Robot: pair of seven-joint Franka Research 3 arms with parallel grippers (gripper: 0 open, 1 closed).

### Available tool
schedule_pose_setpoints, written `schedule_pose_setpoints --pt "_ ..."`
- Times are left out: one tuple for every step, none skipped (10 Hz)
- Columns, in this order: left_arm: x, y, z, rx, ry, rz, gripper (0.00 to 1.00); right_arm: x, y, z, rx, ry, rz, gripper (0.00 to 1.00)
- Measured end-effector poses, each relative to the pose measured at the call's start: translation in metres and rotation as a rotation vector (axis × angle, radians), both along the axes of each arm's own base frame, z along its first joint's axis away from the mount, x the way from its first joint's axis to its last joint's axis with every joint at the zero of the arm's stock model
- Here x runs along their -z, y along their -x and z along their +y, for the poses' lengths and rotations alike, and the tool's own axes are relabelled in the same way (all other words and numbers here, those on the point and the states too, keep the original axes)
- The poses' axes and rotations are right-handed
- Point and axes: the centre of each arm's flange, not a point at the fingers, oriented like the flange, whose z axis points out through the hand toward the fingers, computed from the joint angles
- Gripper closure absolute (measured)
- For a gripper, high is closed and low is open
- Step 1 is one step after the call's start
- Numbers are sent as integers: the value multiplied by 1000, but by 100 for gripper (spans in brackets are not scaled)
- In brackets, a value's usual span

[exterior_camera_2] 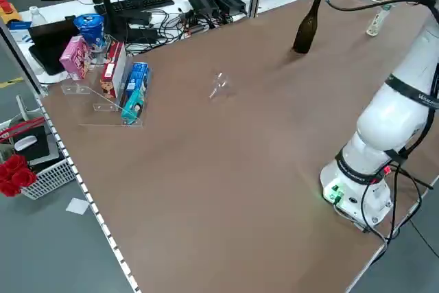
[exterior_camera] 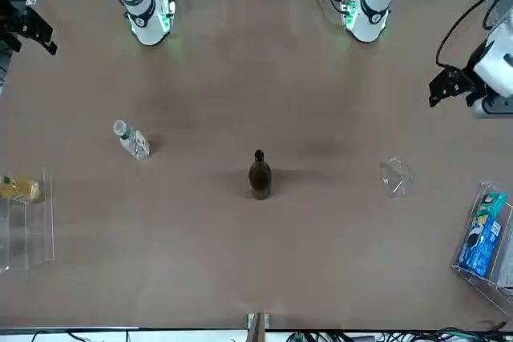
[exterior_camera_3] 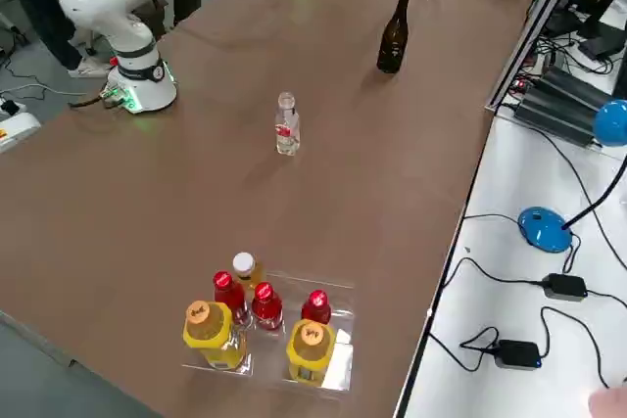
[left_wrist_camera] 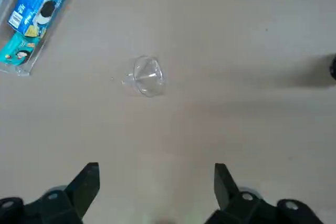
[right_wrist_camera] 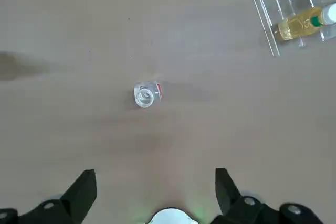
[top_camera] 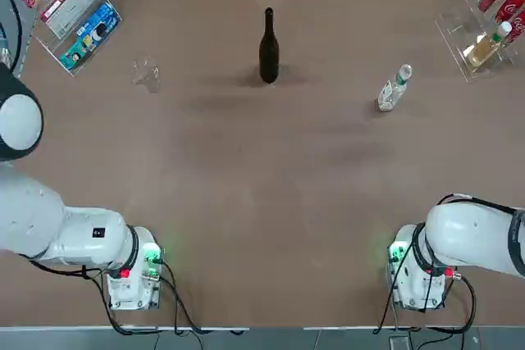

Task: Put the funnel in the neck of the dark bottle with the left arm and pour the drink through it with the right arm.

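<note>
So far nothing is done: the funnel (top_camera: pixel 147 74) lies far left, the dark bottle (top_camera: pixel 268 48) stands bare-necked at far centre, the drink (top_camera: pixel 394 88) far right, and the left gripper (left_wrist_camera: pixel 156 187) and right gripper (right_wrist_camera: pixel 156 192) hang spread and empty.

The left arm (top_camera: pixel 74 235) is showing smooth white rounded shells with dark grey disc joints, a small black label on its casing, and red and green lights glowing at its base, where black cables are trailing away. The right arm (top_camera: pixel 467 239) is wearing the same white shells and dark joints, its base glowing green, black cables looping beside it.
</note>
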Motion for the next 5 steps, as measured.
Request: schedule_pose_setpoints --pt "34 -7 3 7 -65 58 4 0 0 3 -5 1 0 0" --pt "68 -14 4 28 -137 92 4 0 0 3 -6 2 1 0" --pt "93 -21 1 49 -174 90 4 0 0 4 -7 2 1 0" --pt "115 -28 2 67 -205 76 4 0 0 4 -7 2 1 0" --pt "138 -36 7 94 -267 71 4 0 0 4 -7 2 1 0"
